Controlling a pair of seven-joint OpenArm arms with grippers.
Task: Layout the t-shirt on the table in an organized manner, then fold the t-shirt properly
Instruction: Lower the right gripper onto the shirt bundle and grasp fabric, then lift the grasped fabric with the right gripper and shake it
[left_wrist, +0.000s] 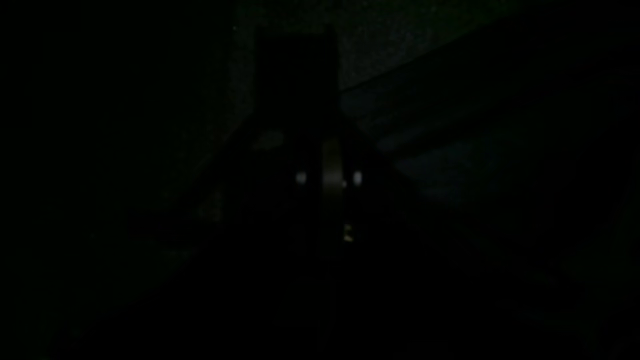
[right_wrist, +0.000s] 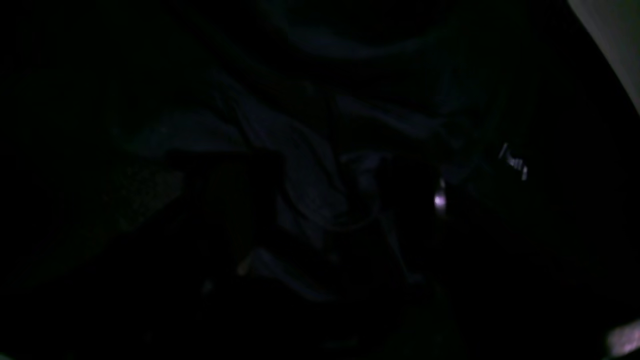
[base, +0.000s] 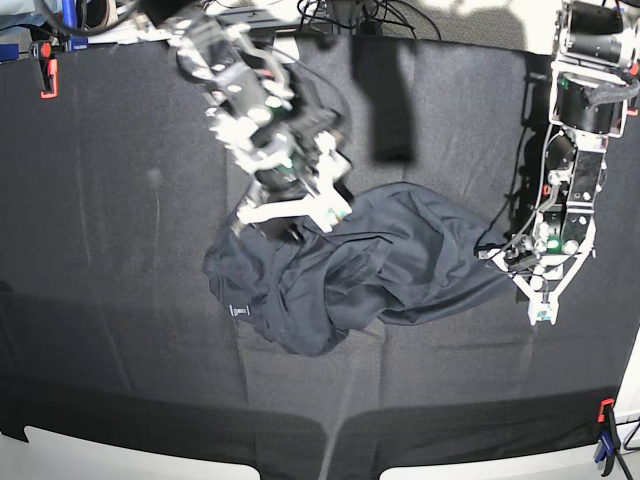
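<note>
We see the t-shirt (base: 370, 265) lying in a crumpled heap near the middle of the counter (base: 110, 300), which wears a black cloth. The shirt is dark navy-grey and soft. It is bunched into many deep folds and ridges, and it is not flat anywhere. A small white label (base: 238, 311) shows at its lower left edge. One thin corner of the shirt stretches out to the right of the frame.

In the base view, the right gripper (base: 300, 212) sits at the upper left part of the heap. Its white jaws are spread wide over the cloth, and we cannot see them pinching any of it. The left gripper (base: 541, 300) is at the right of the frame, just beside the stretched corner of the shirt. Its jaws are closed tight together; they may have hold of that corner, but we cannot tell for sure.

Both wrist views are very dark. In the right wrist view we can only just make out bluish folds of the shirt (right_wrist: 300, 170). An orange clamp (base: 46, 72) grips the counter's upper left corner, and another clamp (base: 606, 415) sits at the lower right.
</note>
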